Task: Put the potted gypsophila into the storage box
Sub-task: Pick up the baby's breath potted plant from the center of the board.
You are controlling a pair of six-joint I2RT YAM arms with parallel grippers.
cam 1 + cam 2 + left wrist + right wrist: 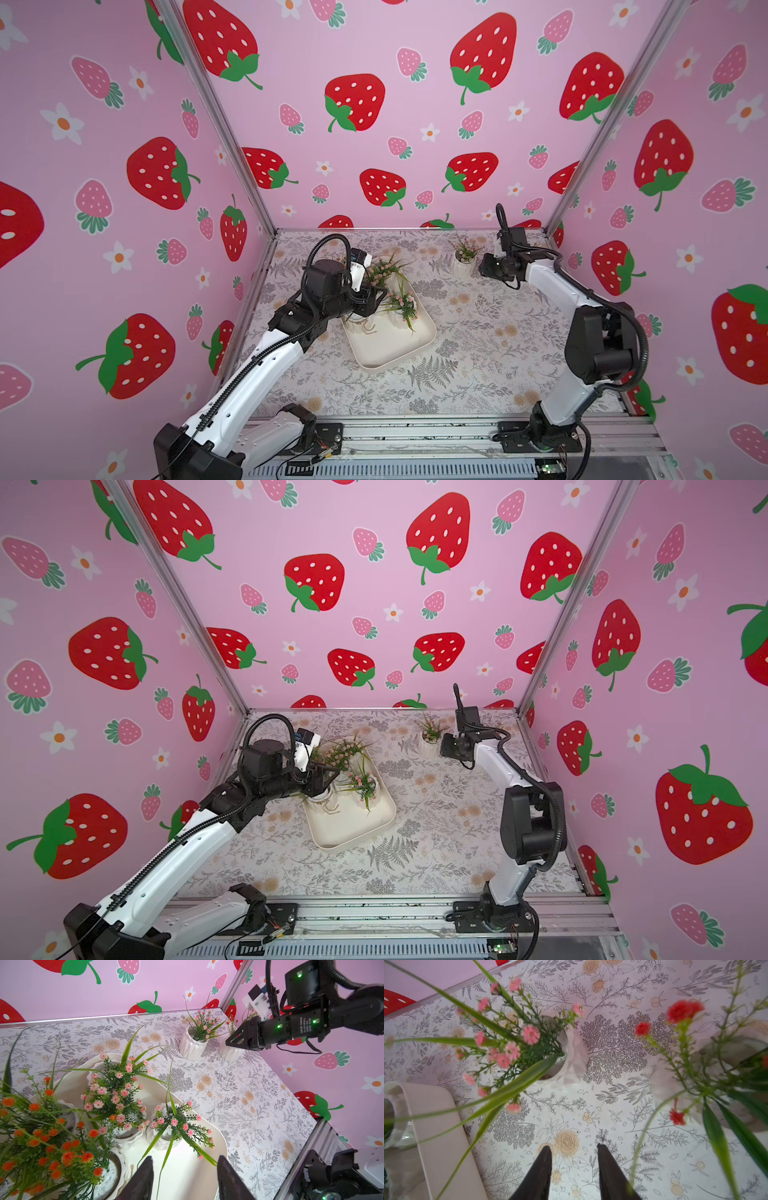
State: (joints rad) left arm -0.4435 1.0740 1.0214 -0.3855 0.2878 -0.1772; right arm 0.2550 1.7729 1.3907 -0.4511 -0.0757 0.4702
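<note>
Now, nearest us, the shallow cream-white plastic storage box (388,351) lies on the floral-printed tabletop (478,353). It already holds several white ribbed pots of artificial gypsophila, among them an orange-flowered pot (108,1176) and a small pink-flowered pot (166,1140). The left gripper (186,1160) hovers over the box's bare floor, jaws half apart with nothing between them; we judge it sits there to stay clear of the stems. Farther back, the right gripper (573,1147) points down at the table, jaws moderately apart and empty. It is between two pots not yet boxed, a white pink-bloomed pot (571,1059) and a red-flowered pot (230,1054), both upright near the far right corner. We take that gap as readiness to close on one pot.
</note>
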